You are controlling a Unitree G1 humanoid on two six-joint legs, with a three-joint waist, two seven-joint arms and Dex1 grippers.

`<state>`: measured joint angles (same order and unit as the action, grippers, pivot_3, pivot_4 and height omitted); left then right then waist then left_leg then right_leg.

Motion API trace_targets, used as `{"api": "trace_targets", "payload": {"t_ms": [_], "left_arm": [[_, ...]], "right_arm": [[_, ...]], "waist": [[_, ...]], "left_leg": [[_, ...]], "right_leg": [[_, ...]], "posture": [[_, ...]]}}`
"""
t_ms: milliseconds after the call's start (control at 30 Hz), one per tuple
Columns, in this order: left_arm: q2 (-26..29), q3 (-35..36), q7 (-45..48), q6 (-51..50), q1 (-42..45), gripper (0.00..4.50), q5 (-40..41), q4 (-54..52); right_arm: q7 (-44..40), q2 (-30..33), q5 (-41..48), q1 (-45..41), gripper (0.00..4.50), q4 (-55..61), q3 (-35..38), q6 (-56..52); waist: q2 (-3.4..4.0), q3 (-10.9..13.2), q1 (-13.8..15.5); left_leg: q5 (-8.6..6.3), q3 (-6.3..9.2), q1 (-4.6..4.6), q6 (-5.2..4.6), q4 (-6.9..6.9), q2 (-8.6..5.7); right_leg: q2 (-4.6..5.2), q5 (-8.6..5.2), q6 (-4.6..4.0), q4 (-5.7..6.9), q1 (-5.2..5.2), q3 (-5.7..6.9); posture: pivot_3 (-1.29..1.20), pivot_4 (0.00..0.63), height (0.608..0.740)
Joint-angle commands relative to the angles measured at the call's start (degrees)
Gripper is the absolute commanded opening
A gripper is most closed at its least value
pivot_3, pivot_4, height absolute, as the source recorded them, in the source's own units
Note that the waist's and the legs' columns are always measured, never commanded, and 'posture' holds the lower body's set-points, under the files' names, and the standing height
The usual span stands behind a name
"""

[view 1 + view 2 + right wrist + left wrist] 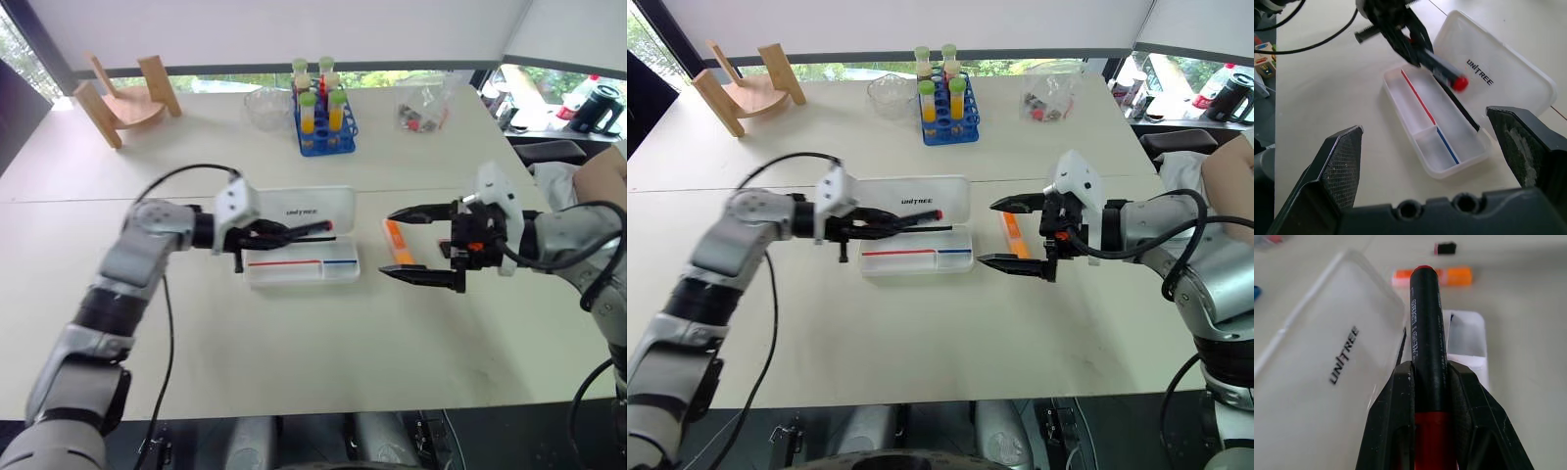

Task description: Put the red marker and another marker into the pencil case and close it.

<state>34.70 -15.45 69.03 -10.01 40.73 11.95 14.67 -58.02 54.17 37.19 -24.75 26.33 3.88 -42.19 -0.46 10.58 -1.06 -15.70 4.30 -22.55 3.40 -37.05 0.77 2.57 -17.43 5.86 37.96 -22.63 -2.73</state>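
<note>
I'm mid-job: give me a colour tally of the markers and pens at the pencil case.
Red: 1 (red marker, held in the left gripper)
Orange: 1 (highlighter on the table)
Total: 2

"UNITREE" on pencil case (1327,377) lid

The case (299,262) is lying open mid-table (294,352), lid (304,209) behind it. The marker (312,230) is hanging over it. The highlighter (397,243) is lying just right. A rack (325,122) is standing behind.
</note>
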Motion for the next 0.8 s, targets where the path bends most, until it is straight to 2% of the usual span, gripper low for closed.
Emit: {"api": "trace_targets", "payload": {"t_ms": [33, 133, 267, 400, 500, 667, 800], "left_arm": [[-1.7, -2.5, 0.4, 9.3, 3.4, 0.37, -5.9, 7.3], [-3.5, -3.1, 0.5, 12.8, 5.2, 0.37, -7.7, 11.6], [-4.5, -2.6, 0.8, 14.4, 6.5, 2.27, -9.0, 14.3], [-3.8, 1.4, 0.1, 10.3, 5.7, 4.33, -5.6, 10.1], [-0.7, 9.0, 1.9, -4.0, 1.8, 4.43, 6.0, -3.6], [10.0, 23.5, 2.1, -26.0, -8.7, 4.43, 25.0, -23.0], [16.9, 34.9, 0.2, -33.8, -19.2, 4.43, 32.8, -31.9]], "right_arm": [[1.5, 0.8, 1.2, 1.0, 4.5, 3.6, 3.4, -0.5], [2.5, 0.7, 1.6, 2.2, 4.5, 4.8, 4.2, -1.2], [3.6, 0.6, 1.8, 3.2, 4.5, 5.7, 4.6, -1.5], [4.3, 0.1, 1.1, 3.2, 4.5, 4.8, 3.1, -0.9], [9.4, -1.1, -4.0, 3.3, 4.5, 2.1, -0.6, -1.7], [21.9, -7.4, -9.9, 0.1, 4.5, -3.7, -4.9, -9.8], [31.8, -15.2, -15.2, -3.3, 4.5, -10.0, -7.3, -14.8]], "waist": [[0.01, 0.0, 0.0], [0.0, 0.0, 0.1], [0.0, 0.0, 0.3], [-0.01, 0.0, 0.2], [-0.02, 0.0, -0.2], [0.02, 0.0, -1.6], [0.06, 0.1, -1.6]], "left_leg": [[0.0, -0.01, -0.08, 0.0, 0.0, 0.01], [0.0, 0.01, -0.23, 0.0, -0.06, 0.01], [0.0, 0.01, -0.28, 0.0, -0.16, -0.01], [0.0, 0.03, -0.29, 0.0, -0.16, -0.01], [0.0, 0.06, -0.3, 0.0, -0.15, 0.02], [0.02, 0.1, -0.29, 0.03, -0.11, 0.08], [0.05, 0.16, -0.17, 0.08, -0.08, 0.1]], "right_leg": [[-0.01, 0.0, 0.0, 0.0, -0.09, -0.01], [0.01, 0.0, 0.0, 0.03, -0.19, -0.01], [0.05, 0.01, 0.03, 0.05, -0.18, 0.01], [0.05, 0.02, 0.03, 0.06, -0.17, 0.02], [0.03, 0.01, 0.03, 0.09, -0.19, 0.03], [-0.01, 0.0, 0.01, 0.2, -0.28, 0.0], [0.01, 0.0, 0.0, 0.27, -0.25, -0.08]], "posture": [[0.0, 0.15, 0.74], [0.0, 0.15, 0.74], [0.0, 0.15, 0.74], [0.0, 0.15, 0.74], [0.0, 0.15, 0.74], [0.0, 0.15, 0.74], [0.0, 0.15, 0.74]]}}
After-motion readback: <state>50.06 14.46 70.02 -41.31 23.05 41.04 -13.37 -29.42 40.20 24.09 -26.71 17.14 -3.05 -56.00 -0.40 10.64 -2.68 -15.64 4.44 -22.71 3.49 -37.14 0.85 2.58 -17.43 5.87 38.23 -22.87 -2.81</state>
